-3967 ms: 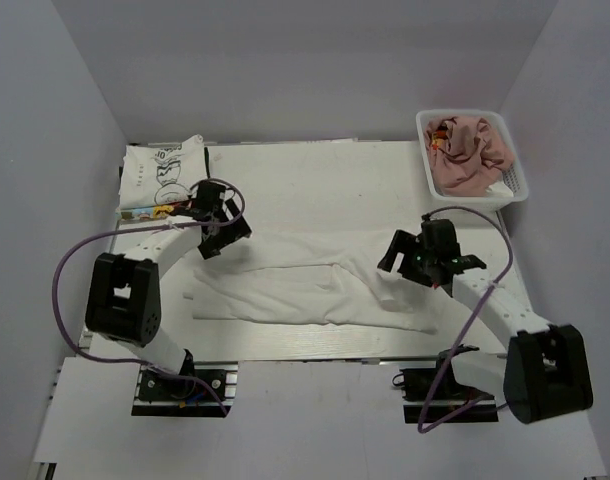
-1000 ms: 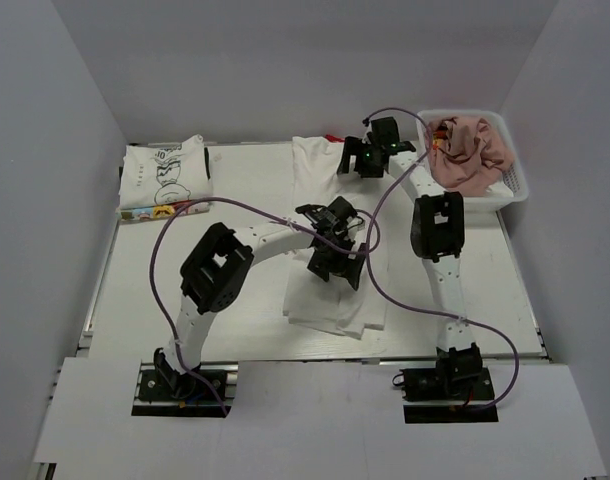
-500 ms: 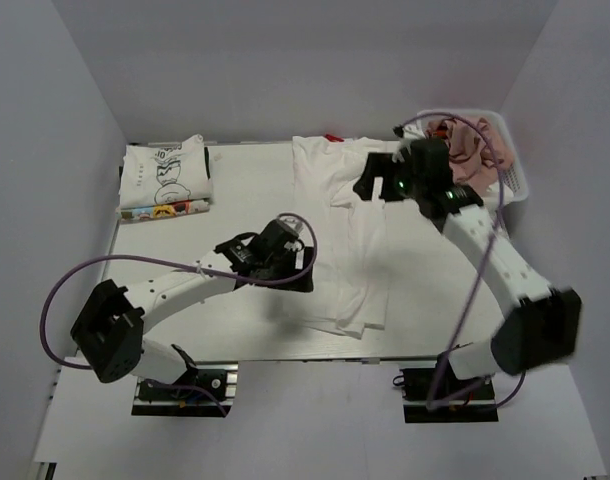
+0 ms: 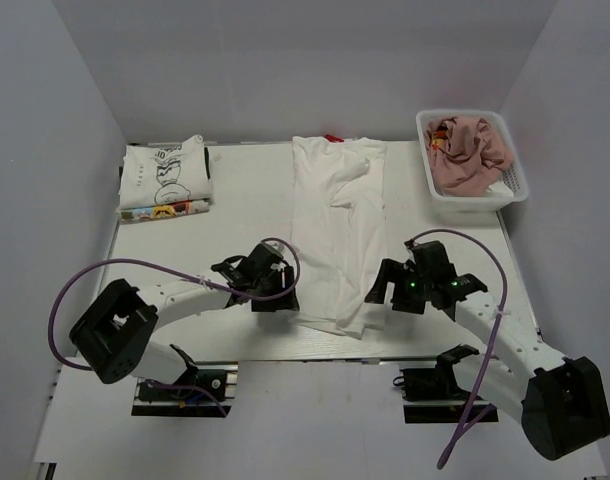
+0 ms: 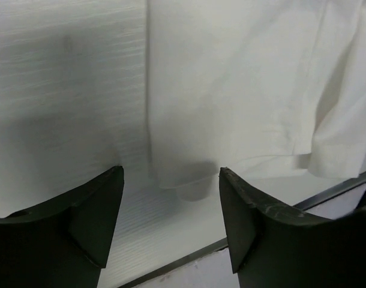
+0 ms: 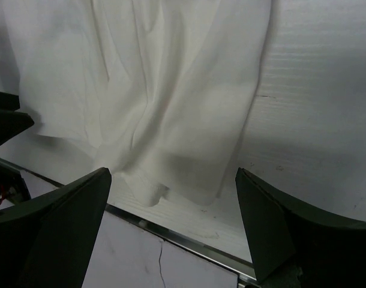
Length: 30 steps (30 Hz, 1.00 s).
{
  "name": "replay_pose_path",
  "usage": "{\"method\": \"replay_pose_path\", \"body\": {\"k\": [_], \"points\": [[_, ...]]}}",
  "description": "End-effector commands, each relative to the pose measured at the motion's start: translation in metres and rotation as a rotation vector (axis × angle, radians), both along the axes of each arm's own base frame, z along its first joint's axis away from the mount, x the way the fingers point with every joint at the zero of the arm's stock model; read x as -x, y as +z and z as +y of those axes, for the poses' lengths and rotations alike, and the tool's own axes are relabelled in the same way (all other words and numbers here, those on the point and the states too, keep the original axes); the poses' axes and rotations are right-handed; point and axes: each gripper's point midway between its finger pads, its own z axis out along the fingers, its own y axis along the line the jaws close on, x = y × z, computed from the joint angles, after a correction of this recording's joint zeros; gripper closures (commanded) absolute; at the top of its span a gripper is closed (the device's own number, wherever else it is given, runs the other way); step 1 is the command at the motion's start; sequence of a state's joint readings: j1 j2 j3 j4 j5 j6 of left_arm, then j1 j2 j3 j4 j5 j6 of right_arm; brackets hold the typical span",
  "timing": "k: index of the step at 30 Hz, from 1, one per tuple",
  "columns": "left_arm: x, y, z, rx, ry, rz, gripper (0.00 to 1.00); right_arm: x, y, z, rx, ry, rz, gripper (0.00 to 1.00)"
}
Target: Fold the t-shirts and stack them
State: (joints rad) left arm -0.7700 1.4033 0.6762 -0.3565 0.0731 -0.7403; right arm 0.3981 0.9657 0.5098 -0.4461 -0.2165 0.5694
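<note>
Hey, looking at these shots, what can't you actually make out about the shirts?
- Long white t-shirt: no print shows in any view; its upper side is plain.
- Pink t-shirt: crumpled in the basket, hiding whatever lies beneath it in the top view.
- Red scrap at its far end: too small, top view.

A long shirt [image 4: 337, 235] runs down the middle of the table [image 4: 185, 260], far edge to near edge. The left gripper [image 4: 275, 295] and right gripper [image 4: 385, 287] flank its near end. A folded shirt [image 4: 165, 178] lies far left; a basket [image 4: 482, 204] far right holds a third shirt [image 4: 470, 150].
</note>
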Motion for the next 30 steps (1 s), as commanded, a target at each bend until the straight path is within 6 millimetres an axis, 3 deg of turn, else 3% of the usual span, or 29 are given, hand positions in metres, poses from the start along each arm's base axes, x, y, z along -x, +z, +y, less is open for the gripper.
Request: {"method": "replay_pose_path", "body": {"k": [1, 4, 8, 10, 11, 12, 14, 15, 18, 23, 25, 29, 30], "points": [[0.008, 0.000, -0.015, 0.081, -0.049, 0.012, 0.26, 0.015, -0.013, 0.008, -0.046, -0.001, 0.090, 0.10], [0.015, -0.017, -0.008, 0.029, -0.047, 0.067, 0.32, 0.018, -0.022, 0.012, -0.065, -0.002, 0.115, 0.10], [0.025, -0.026, -0.007, 0.018, -0.062, 0.125, 0.50, 0.027, -0.039, 0.009, -0.049, -0.006, 0.166, 0.10], [0.029, -0.027, -0.007, 0.018, -0.057, 0.146, 0.55, 0.029, -0.045, 0.010, -0.048, -0.010, 0.186, 0.20], [0.031, -0.025, -0.005, 0.014, -0.057, 0.151, 0.58, 0.033, -0.046, 0.012, -0.061, -0.002, 0.202, 0.29], [0.034, -0.026, -0.001, 0.008, -0.056, 0.158, 0.61, 0.036, -0.046, 0.016, -0.079, 0.012, 0.210, 0.54], [0.039, -0.023, -0.001, 0.012, -0.058, 0.158, 0.66, 0.042, -0.048, 0.018, -0.091, 0.019, 0.230, 0.77], [0.041, -0.020, 0.001, 0.017, -0.058, 0.154, 0.71, 0.047, -0.048, 0.017, -0.091, 0.021, 0.244, 1.00], [0.050, -0.013, 0.003, 0.037, -0.073, 0.174, 0.82, 0.058, -0.047, 0.012, -0.069, 0.030, 0.256, 1.00], [0.059, 0.001, -0.002, 0.100, -0.116, 0.184, 0.83, 0.065, -0.033, 0.016, -0.112, 0.062, 0.224, 1.00], [0.058, 0.008, -0.006, 0.121, -0.147, 0.164, 0.83, 0.060, -0.026, 0.019, -0.121, 0.073, 0.198, 1.00], [0.033, 0.036, -0.031, 0.178, -0.209, 0.068, 0.83, 0.035, -0.006, 0.034, -0.177, 0.098, 0.113, 1.00], [0.029, 0.034, -0.028, 0.159, -0.200, 0.082, 0.85, 0.028, -0.003, 0.037, -0.186, 0.096, 0.092, 1.00]]}}
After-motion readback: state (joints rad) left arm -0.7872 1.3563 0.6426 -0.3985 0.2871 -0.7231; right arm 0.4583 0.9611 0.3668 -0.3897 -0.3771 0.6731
